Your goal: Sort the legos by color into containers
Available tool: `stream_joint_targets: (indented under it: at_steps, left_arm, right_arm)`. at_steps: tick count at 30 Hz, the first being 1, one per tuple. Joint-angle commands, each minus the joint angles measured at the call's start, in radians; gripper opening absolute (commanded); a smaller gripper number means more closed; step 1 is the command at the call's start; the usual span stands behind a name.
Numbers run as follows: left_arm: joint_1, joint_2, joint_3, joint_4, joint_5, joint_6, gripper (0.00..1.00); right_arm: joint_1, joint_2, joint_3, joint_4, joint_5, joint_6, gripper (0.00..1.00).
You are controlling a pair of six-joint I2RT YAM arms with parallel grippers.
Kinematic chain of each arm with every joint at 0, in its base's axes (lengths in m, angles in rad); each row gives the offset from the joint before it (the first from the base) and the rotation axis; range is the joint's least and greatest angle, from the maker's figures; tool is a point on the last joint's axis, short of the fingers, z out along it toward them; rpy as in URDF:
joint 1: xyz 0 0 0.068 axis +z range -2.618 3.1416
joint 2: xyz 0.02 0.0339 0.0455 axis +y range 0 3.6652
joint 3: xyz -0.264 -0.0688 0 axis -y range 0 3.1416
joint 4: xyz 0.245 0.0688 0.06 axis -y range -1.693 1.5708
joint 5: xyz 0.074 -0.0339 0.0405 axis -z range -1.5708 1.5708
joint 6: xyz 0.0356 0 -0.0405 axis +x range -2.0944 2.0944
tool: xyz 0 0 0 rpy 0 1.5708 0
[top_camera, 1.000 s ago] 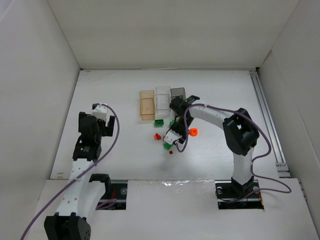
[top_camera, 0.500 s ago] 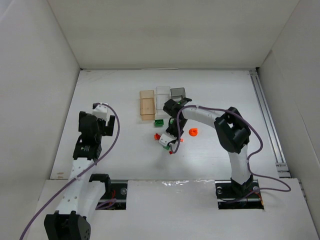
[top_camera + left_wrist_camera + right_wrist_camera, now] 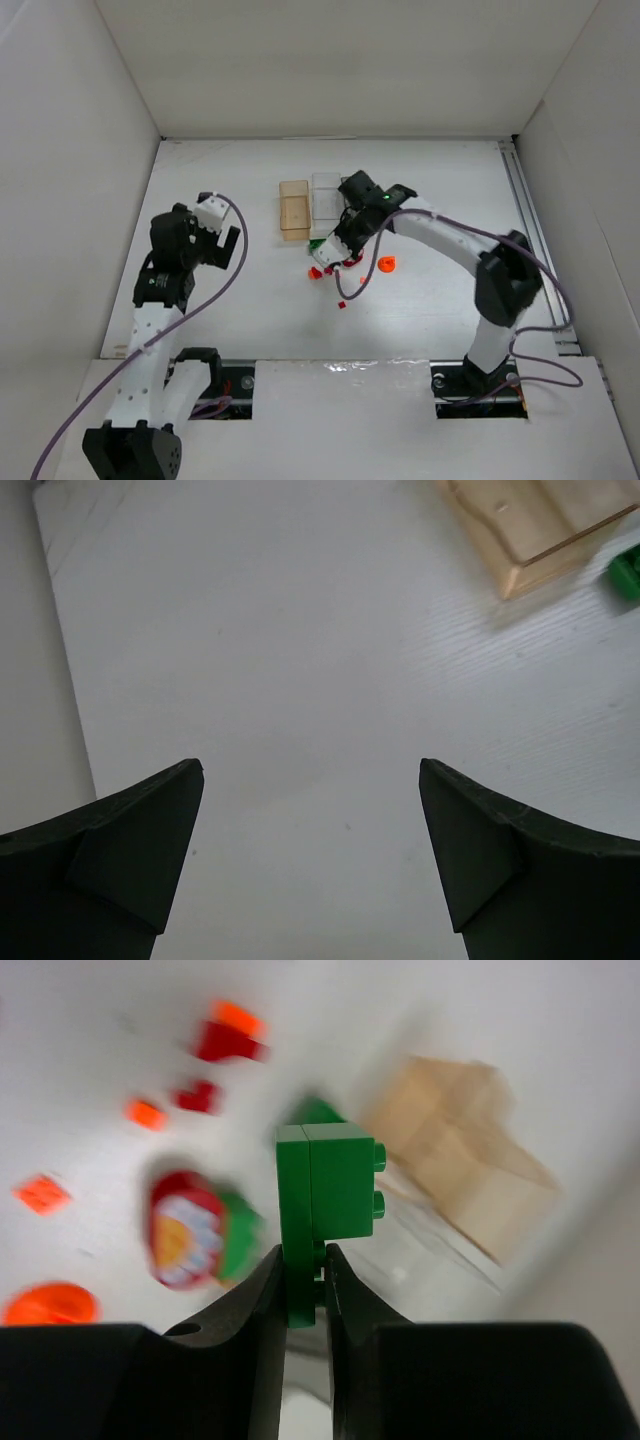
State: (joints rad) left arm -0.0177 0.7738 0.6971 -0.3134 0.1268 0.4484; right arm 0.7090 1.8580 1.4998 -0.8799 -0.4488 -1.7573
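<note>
My right gripper (image 3: 305, 1272) is shut on a green lego (image 3: 328, 1208) and holds it above the table, just in front of the bins; in the top view the gripper (image 3: 336, 254) hides that brick. Another green lego (image 3: 318, 243) lies in front of the clear bin. The tan-orange bin stands beside it. The smoky grey bin (image 3: 356, 183) is mostly hidden by the right arm. Red legos (image 3: 315, 271), a tiny red piece (image 3: 341, 303) and a round orange piece (image 3: 387, 264) lie on the table. My left gripper (image 3: 310, 772) is open and empty over bare table.
White walls enclose the table on three sides. A rail runs along the right edge (image 3: 530, 230). In the right wrist view a blurred red, white and green item (image 3: 190, 1230) lies among the small red and orange pieces (image 3: 145, 1113).
My right gripper has risen and moved back toward the bins with the green lego in it. My left arm has shifted a little up and to the right.
</note>
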Motion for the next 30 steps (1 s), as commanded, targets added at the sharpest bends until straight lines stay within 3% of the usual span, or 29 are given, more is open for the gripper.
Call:
stream_joint_targets:
  at_steps: [1, 5, 8, 13, 18, 24, 30]
  left_arm:
    - [0.016, 0.057, 0.195, -0.172, 0.346, 0.101, 0.87]
    - [0.016, 0.229, 0.309, -0.248, 0.490, 0.001, 0.84]
    - [0.016, 0.356, 0.369, -0.274, 0.580, -0.078, 0.80]
    - [0.016, 0.426, 0.426, -0.274, 0.775, -0.155, 0.75]
    - [-0.031, 0.464, 0.487, -0.386, 0.930, -0.126, 0.73]
    - [-0.093, 0.449, 0.501, -0.354, 0.846, -0.148, 0.71]
    - [-0.176, 0.475, 0.481, -0.306, 0.798, -0.177, 0.63]
  right_arm:
    - [0.039, -0.236, -0.033, 0.352, 0.101, 0.143, 0.00]
    - [0.124, -0.411, -0.266, 0.692, 0.259, 0.179, 0.00]
    - [0.177, -0.479, -0.323, 0.774, 0.324, 0.130, 0.00]
    - [0.248, -0.582, -0.538, 0.921, 0.416, -0.022, 0.00]
    - [0.273, -0.570, -0.592, 0.987, 0.547, -0.077, 0.00]
    - [0.282, -0.536, -0.581, 0.987, 0.578, -0.088, 0.00]
    - [0.293, -0.516, -0.549, 0.977, 0.578, -0.088, 0.00]
